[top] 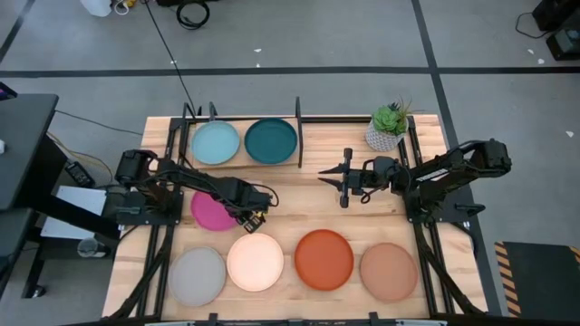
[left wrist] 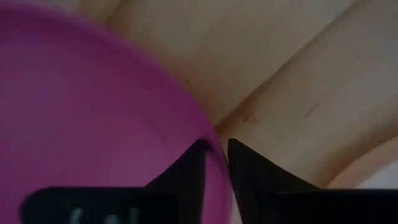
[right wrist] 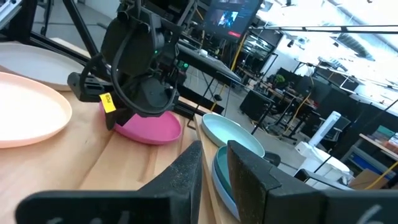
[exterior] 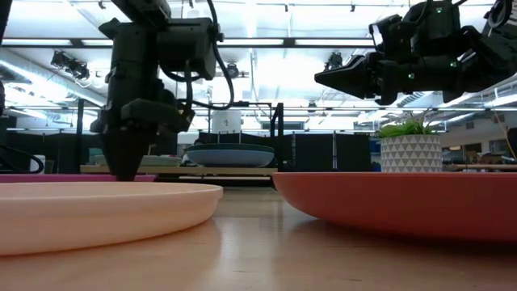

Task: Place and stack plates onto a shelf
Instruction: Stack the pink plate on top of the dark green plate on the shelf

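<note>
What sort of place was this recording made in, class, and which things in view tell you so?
Probably a robotics lab or workshop: a wooden table standing on a taped concrete floor, rows of ceiling strip lights, and benches with a lit monitor behind.

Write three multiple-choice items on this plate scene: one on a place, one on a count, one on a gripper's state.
1. Where is the left gripper?
A. at the pink plate's rim
B. over the plant
C. on the shelf

2. How many plates lie on the shelf?
A. none
B. two
C. four

3. How is the right gripper?
A. clamped on the orange plate
B. resting on the table
C. raised, holding nothing

Answers:
1. A, the left wrist view shows its fingers either side of the pink rim.
2. B, the light blue plate and dark teal plate lie there.
3. C, the low view shows it high above the table.
</note>
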Robot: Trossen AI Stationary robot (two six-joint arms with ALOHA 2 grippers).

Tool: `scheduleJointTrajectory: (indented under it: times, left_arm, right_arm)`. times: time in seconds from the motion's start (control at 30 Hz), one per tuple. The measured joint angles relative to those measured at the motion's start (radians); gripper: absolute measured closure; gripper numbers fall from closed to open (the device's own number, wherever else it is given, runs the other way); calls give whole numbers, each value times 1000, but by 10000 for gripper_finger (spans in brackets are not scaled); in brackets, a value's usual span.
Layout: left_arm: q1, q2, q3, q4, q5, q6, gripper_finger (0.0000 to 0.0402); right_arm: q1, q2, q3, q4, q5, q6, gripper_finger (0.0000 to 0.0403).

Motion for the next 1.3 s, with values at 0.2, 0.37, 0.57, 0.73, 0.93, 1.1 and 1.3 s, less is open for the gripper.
scheduleJointTrajectory:
  times: [0.2,0.37,0.57,0.73,0.93,1.1,1.3]
  left_arm:
    - [0,-5,91,-86,24,60,388]
    - [-8,-5,262,-176,41,116,383]
    - [-32,-5,467,-210,24,206,380]
    - [-47,-5,585,-259,-99,284,379]
    - [-22,-5,608,-304,-256,435,378]
    - [37,-1,608,-329,-322,598,378]
    - [123,-1,608,-345,-335,854,378]
  right_arm:
    - [0,0,0,0,-12,2,321]
    - [0,0,0,-7,-13,16,321]
    - [0,0,0,-17,-13,32,321]
    - [0,0,0,-17,-13,42,321]
    - [0,0,0,-19,-13,46,321]
    - [0,0,0,-19,-13,61,321]
    - [0,0,0,-21,-13,62,321]
